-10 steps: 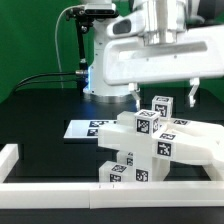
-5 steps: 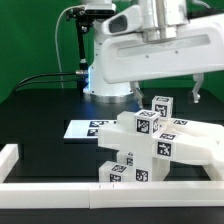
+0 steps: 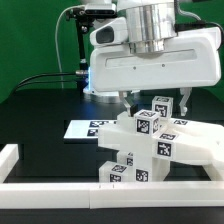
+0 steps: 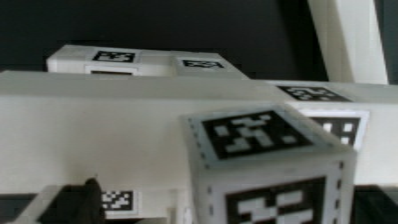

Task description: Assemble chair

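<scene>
One white stepped structure, the chair (image 3: 150, 145), stands on the black table (image 3: 40, 115) toward the exterior view's right, just inside the low white border rail (image 3: 60, 187) that runs along the near edge. Its blocks carry black-and-white tags; a small cube (image 3: 160, 104) tops the back of it.

Change over the last second: the arm has turned and shifted a little to the left, and its white wrist housing still hangs squarely above the chair. The gripper (image 3: 150, 98) is still over the upper blocks. One dark finger (image 3: 190, 102) shows beside the small cube, another dark finger (image 3: 125, 98) on the far side; the jaws are spread wide and grip nothing.

Wrist view: a tagged block (image 4: 267, 150) fills the near field, with flat tagged panels (image 4: 143, 62) behind it. A dark fingertip (image 4: 75, 195) shows low in the frame, apart from any piece.

Marker board (image 3: 88, 128) lies flat behind the chair, untouched.

Judgement: the chair looks mostly joined. The arm appears to be lining up over the top for a fresh grasp or a press on the upper blocks; which one, I cannot tell.
</scene>
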